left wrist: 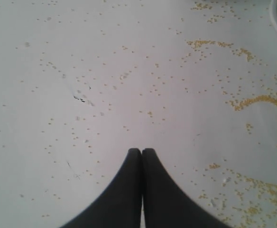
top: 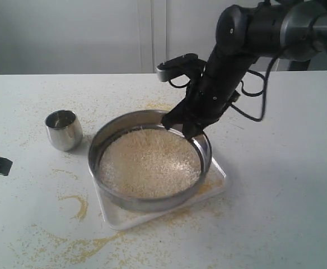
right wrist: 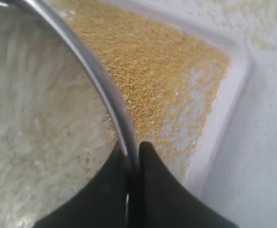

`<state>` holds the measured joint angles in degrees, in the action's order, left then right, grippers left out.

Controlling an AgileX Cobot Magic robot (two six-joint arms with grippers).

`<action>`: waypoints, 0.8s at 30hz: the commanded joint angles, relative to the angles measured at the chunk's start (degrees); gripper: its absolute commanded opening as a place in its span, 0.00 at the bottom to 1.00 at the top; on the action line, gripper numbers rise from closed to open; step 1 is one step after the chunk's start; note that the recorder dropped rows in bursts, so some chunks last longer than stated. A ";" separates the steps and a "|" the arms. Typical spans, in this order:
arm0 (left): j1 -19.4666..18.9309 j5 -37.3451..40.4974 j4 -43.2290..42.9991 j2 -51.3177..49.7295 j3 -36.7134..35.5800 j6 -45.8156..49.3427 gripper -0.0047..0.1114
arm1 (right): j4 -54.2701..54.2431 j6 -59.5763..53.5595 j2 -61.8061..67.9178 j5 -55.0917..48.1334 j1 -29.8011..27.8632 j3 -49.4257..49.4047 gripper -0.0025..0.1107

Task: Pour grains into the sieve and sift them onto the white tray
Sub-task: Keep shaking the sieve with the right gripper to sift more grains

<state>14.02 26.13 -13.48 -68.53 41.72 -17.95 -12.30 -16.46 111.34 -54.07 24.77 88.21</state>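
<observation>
One sieve [top: 146,202] (grains [top: 149,162] inside), one white tray [top: 123,219]; right gripper [right wrist: 134,149] pinches sieve rim, left gripper [left wrist: 142,151] closed, empty.

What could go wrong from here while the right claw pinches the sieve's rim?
The right claw grips only the thin rim of the sieve, so shaking might let it slip or tilt, spilling grains. The sieve nearly covers the white tray, so sifted grains could land on the table, where some already lie.

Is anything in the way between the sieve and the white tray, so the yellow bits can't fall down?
Nothing visible is. The sieve sits right over the white tray, the right pincer pinching its rim, and yellow meal already lies on the tray.
</observation>
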 commanded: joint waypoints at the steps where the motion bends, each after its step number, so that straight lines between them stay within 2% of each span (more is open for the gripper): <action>1: -0.15 0.38 -0.27 0.57 -0.37 0.00 0.04 | -4.76 2.67 -1.36 5.90 -0.84 0.35 0.02; 3: -0.15 0.38 -0.27 0.57 -0.37 0.00 0.04 | -14.01 -24.74 -1.36 -3.01 -0.17 0.46 0.02; 4: -0.15 0.38 -0.27 0.57 -0.37 0.00 0.04 | -12.22 -19.97 -1.62 -2.27 -0.30 0.46 0.02; 5: -0.15 0.38 -0.27 0.57 -0.37 0.00 0.04 | -6.85 -8.76 -1.75 3.94 -0.72 0.46 0.02; 7: -0.15 0.38 -0.27 0.57 -0.37 0.00 0.04 | 3.38 20.76 -1.90 9.04 -1.87 0.35 0.02; 8: -0.15 0.38 -0.27 0.57 -0.37 0.00 0.04 | 3.23 21.84 -1.90 9.04 -1.87 0.35 0.02; 9: -0.15 0.38 -0.27 0.57 -0.37 0.00 0.04 | -1.13 13.10 -1.62 7.54 -0.90 0.35 0.02; 10: -0.15 0.38 -0.27 0.57 -0.37 0.00 0.04 | -7.95 -2.20 -1.47 3.38 0.01 0.35 0.02; 11: -0.15 0.38 -0.27 0.57 -0.37 0.00 0.04 | -11.75 -22.81 -1.33 -1.88 0.38 0.35 0.02; 12: -0.15 0.38 -0.27 0.57 -0.37 0.00 0.04 | -11.41 -24.95 -1.33 -3.54 0.41 0.35 0.02; 13: -0.15 0.38 -0.27 0.57 -0.37 0.00 0.04 | -6.75 -13.66 -1.33 0.07 0.12 0.35 0.02; 14: -0.15 0.38 -0.27 0.57 -0.37 0.00 0.04 | 0.22 5.03 -1.33 5.93 -0.68 0.35 0.02; 15: -0.15 0.38 -0.27 0.57 -0.37 0.00 0.04 | 5.90 19.01 -1.33 7.97 -1.08 0.35 0.02; 16: -0.15 0.38 -0.27 0.57 -0.37 0.00 0.04 | 6.55 22.65 -1.33 8.22 -1.11 0.35 0.02; 18: -0.15 0.38 -0.27 0.57 -0.37 0.00 0.04 | -5.29 -1.37 -1.22 3.37 0.26 0.35 0.02; 19: -0.15 0.38 -0.27 0.57 -0.37 0.00 0.04 | -11.07 -19.83 -1.09 -1.98 0.82 0.35 0.02; 20: -0.15 0.38 -0.27 0.57 -0.37 0.00 0.04 | -11.16 -26.48 -1.09 -3.45 0.92 0.35 0.02; 21: -0.15 0.38 -0.27 0.57 -0.37 0.00 0.04 | -7.58 -15.47 -1.24 0.93 0.36 0.35 0.02; 22: -0.15 0.38 -0.27 0.57 -0.37 0.00 0.04 | -0.58 4.56 -1.34 8.00 -0.60 0.35 0.02; 23: -0.15 0.38 -0.27 0.57 -0.37 0.00 0.04 | 5.36 22.15 -1.34 10.51 -1.25 0.35 0.02; 24: -0.15 0.38 -0.27 0.57 -0.37 0.00 0.04 | 6.37 24.24 -1.34 11.02 -1.42 0.35 0.02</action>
<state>14.02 26.13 -13.48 -68.53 41.72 -17.95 -12.61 -15.90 110.97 -51.80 25.50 88.00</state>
